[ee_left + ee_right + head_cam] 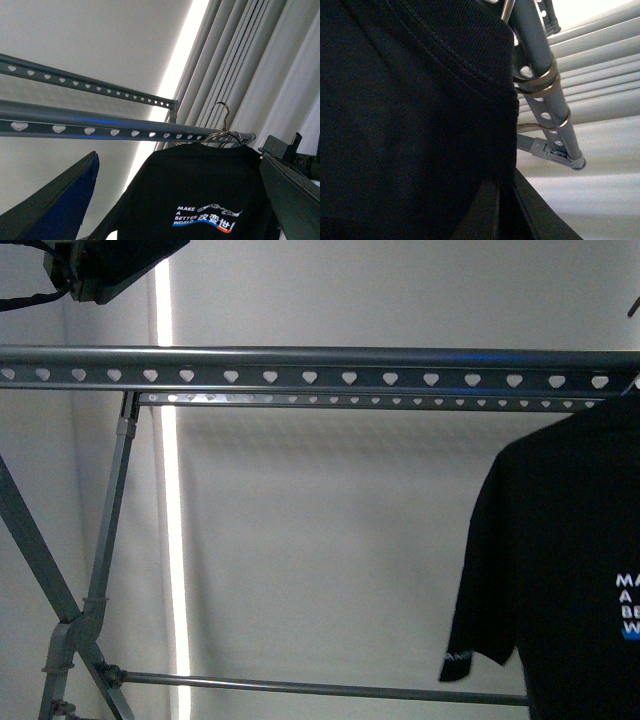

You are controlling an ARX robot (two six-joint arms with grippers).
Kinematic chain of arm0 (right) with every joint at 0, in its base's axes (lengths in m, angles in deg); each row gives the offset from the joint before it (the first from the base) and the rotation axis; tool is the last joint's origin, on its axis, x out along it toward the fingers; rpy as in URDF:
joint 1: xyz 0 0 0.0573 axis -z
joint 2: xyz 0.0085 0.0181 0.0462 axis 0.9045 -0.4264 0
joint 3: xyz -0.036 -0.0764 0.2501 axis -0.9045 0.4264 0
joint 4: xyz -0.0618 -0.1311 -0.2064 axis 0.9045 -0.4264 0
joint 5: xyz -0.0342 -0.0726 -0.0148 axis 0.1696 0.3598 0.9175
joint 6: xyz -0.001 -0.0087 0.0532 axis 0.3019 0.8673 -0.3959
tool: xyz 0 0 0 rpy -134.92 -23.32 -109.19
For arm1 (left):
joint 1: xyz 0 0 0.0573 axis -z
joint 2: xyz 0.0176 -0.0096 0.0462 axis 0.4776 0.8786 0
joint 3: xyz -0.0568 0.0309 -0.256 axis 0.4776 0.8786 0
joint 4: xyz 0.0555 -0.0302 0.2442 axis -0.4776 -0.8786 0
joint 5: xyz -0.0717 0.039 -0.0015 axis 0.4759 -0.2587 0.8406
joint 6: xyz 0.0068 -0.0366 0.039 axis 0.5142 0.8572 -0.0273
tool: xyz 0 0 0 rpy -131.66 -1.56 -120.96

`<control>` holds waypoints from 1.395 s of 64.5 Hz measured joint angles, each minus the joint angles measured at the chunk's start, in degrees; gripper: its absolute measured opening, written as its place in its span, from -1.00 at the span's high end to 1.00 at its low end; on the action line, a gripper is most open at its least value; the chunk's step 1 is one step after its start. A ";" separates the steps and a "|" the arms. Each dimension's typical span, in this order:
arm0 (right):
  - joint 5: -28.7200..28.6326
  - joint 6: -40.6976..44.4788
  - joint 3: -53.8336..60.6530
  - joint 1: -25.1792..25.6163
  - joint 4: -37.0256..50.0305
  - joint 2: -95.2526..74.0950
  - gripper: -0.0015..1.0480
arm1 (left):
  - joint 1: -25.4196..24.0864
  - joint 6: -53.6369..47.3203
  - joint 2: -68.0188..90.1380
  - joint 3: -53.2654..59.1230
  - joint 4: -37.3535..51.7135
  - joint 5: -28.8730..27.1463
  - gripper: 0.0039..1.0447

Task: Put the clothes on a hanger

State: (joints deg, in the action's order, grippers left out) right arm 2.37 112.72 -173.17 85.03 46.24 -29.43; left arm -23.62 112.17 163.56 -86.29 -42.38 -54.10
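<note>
1. Clearly, the black T-shirt (560, 570) hangs under the right end of the drying rack's (320, 368) front rail. It sits on a wire coat hanger (220, 120) not yet hooked over that rail.
2. Below the rail, the left gripper (179, 156) has its jaws spread wide and holds nothing. Its fingers (55, 200) stand on either side of the shirt, apart from it.
3. Just beside the rail's end, the right gripper (506, 212) is close up against the shirt's fabric. Whether it is pinching or parted cannot be told.
</note>
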 joint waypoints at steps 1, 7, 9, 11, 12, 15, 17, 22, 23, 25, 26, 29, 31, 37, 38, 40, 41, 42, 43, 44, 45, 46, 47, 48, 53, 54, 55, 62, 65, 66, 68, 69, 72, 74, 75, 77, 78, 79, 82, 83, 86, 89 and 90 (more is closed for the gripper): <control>0.26 0.04 -0.20 -0.04 -0.02 -0.09 0.92 | 0.00 0.00 0.00 0.00 0.00 0.00 -0.88; 3.28 1.31 -1.68 -0.33 0.02 -1.62 0.92 | 0.00 0.00 0.00 0.00 0.00 0.02 -0.88; 4.50 1.73 -2.27 -0.44 0.00 -2.36 0.92 | 0.00 0.00 0.00 0.00 0.00 0.02 -0.88; 5.66 2.36 -2.73 -0.55 -0.20 -3.13 0.92 | 0.00 0.00 0.00 0.00 0.00 0.02 -0.88; 6.03 2.56 -2.86 -0.59 -0.28 -3.39 0.92 | 0.00 0.00 0.00 0.00 0.00 0.02 -0.88; 7.76 3.63 -3.28 -0.87 -0.68 -4.57 0.92 | 0.00 0.00 0.00 0.00 0.00 0.00 -0.88; 8.70 4.13 -3.32 -1.09 -0.79 -5.11 0.92 | 0.00 0.00 0.00 0.00 0.00 0.00 -0.88; 10.62 5.46 -3.32 -1.70 -1.09 -6.40 0.92 | 0.00 0.00 0.00 0.00 0.00 0.02 -0.88; 10.84 5.53 -3.32 -1.79 -1.18 -6.51 0.92 | 0.00 0.00 0.00 0.00 0.00 0.02 -0.88; 11.54 5.77 -3.32 -2.14 -1.31 -6.80 0.92 | 0.00 0.00 0.00 0.00 0.00 0.02 -0.88; 11.91 5.97 -3.32 -2.43 -1.36 -7.02 0.92 | 0.00 0.00 0.00 0.00 0.00 0.02 -0.88; 12.66 6.12 -3.37 -2.97 -1.40 -7.23 0.92 | 0.00 0.00 0.00 0.00 0.00 0.00 -0.88; 13.22 6.14 -3.39 -3.50 -1.40 -7.26 0.92 | 0.00 0.00 0.00 0.00 0.00 0.02 -0.88; 14.78 6.49 -4.42 -5.68 -1.31 -7.37 0.92 | 0.00 0.00 0.00 0.00 0.00 0.02 -0.88; 14.97 6.56 -4.48 -5.92 -1.31 -7.37 0.92 | 0.00 0.00 0.00 0.00 0.00 0.00 -0.88; 15.17 6.60 -4.70 -6.60 -1.31 -7.37 0.92 | 0.00 0.00 0.00 0.00 0.00 0.00 -0.88; 15.41 6.71 -4.76 -7.06 -1.31 -7.34 0.92 | 0.00 0.00 0.00 0.00 0.00 0.00 -0.88; 15.54 6.73 -4.79 -7.28 -1.29 -7.34 0.92 | 0.00 0.00 0.00 0.00 0.00 0.00 -0.88; 15.63 6.82 -4.79 -7.50 -1.25 -7.34 0.92 | 0.00 0.00 0.00 0.00 0.00 0.00 -0.88; 15.85 6.95 -4.79 -7.93 -1.16 -7.34 0.92 | 0.00 0.00 0.00 0.00 0.00 0.02 -0.88; 16.00 6.99 -4.79 -8.15 -1.07 -7.34 0.92 | 0.00 0.00 0.00 0.00 0.00 0.00 -0.88; 16.11 7.02 -4.79 -8.59 -0.96 -7.34 0.92 | 0.00 0.00 0.00 0.00 0.00 0.02 -0.88; 16.17 6.99 -4.79 -8.81 -0.90 -7.34 0.92 | 0.00 0.00 0.00 0.00 0.00 0.02 -0.88; 16.24 6.99 -4.76 -9.03 -0.85 -7.34 0.92 | 0.00 0.00 0.00 0.00 0.00 0.02 -0.88; 16.66 6.99 -4.04 -10.36 -0.33 -7.21 0.92 | 0.00 0.00 0.00 0.00 0.00 0.00 -0.88; 16.72 6.99 -3.69 -10.71 -0.13 -7.15 0.92 | 0.00 0.00 0.00 0.00 0.00 0.02 -0.88; 16.74 6.99 -3.52 -10.86 -0.09 -7.10 0.92 | 0.00 0.00 0.00 0.00 0.00 0.00 -0.88; 17.14 6.95 -1.03 -12.17 0.76 -6.91 0.92 | 0.00 0.00 0.00 0.00 0.00 0.02 -0.88; 17.16 6.88 -0.31 -12.37 1.05 -6.91 0.92 | 0.00 0.00 0.00 0.00 0.00 0.02 -0.88; 17.14 6.78 0.04 -12.46 1.14 -6.91 0.92 | 0.00 0.00 0.00 0.00 0.00 0.02 -0.88; 17.03 6.54 0.50 -12.55 1.31 -6.91 0.92 | 0.00 0.00 0.00 0.00 0.00 0.02 -0.88; 16.98 6.47 0.63 -12.57 1.38 -6.91 0.92 | 0.00 0.00 0.00 0.00 0.00 0.02 -0.88; 16.52 6.03 1.27 -12.72 1.77 -6.91 0.92 | 0.00 0.00 0.00 0.00 0.00 0.00 -0.88; 16.04 5.84 1.51 -12.79 1.97 -6.91 0.86 | 0.00 0.00 0.00 0.00 0.00 0.00 -0.88; 15.82 5.55 1.62 -12.81 2.08 -6.88 0.82 | 0.00 0.00 0.00 0.00 0.00 0.02 -0.88; 15.02 5.09 1.99 -12.81 2.10 -6.75 0.72 | 0.00 0.00 0.00 0.00 0.00 0.02 -0.88; 14.69 5.03 2.10 -12.81 2.05 -6.71 0.68 | 0.00 0.00 0.00 0.00 0.00 0.00 -0.88; 14.03 4.61 2.29 -12.83 1.95 -6.58 0.62 | 0.00 0.00 0.00 0.00 0.00 0.02 -0.88; 12.66 3.61 3.04 -12.96 2.12 -6.16 0.48 | 0.00 0.00 0.00 0.00 0.00 0.00 -0.88; 12.28 3.37 3.26 -13.03 2.25 -6.03 0.45 | 0.00 0.00 0.00 0.00 0.00 0.02 -0.88; 10.71 2.38 4.39 -13.31 3.13 -5.38 0.31 | 0.00 0.00 0.00 0.00 0.00 0.00 -0.88; 8.20 0.94 5.77 -13.75 3.82 -4.37 0.14 | 0.00 0.00 0.00 0.00 0.00 0.02 -0.88; 7.65 0.50 5.99 -13.84 3.89 -4.13 0.11 | 0.00 0.00 0.00 0.00 0.00 0.00 -0.88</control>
State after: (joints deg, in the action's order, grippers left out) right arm 10.02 113.22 -167.18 71.20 50.13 -33.56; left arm -23.62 112.17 163.56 -86.29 -42.38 -54.10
